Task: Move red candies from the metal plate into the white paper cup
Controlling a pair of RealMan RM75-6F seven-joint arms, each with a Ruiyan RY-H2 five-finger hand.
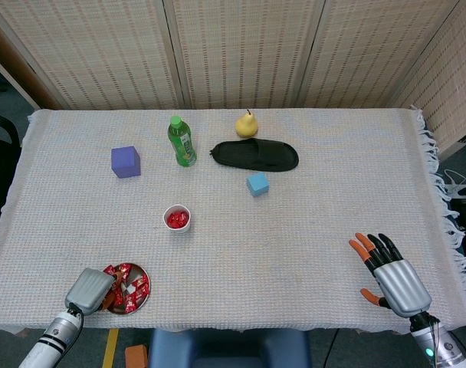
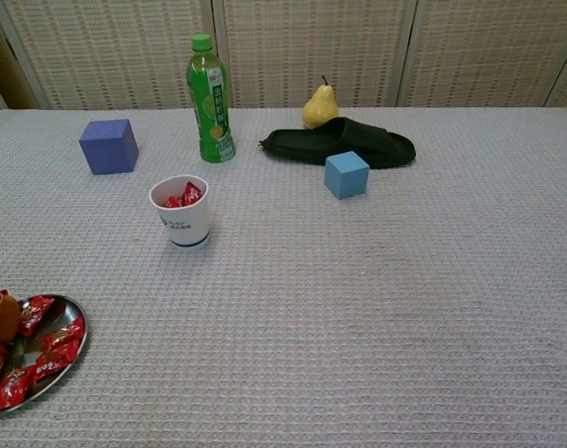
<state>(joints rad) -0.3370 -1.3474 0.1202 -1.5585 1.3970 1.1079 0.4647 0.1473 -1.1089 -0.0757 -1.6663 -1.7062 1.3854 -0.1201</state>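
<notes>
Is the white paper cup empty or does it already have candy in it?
Not empty: red candies show above the rim of the white paper cup.

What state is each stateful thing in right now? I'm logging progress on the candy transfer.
white paper cup: upright, some red candies inside.
metal plate: flat on the table, red candies still on it.
green bottle: upright, cap on.
left hand: at the plate's edge, fingers among the candies; grip cannot be told.
right hand: open, fingers spread, holding nothing.
</notes>
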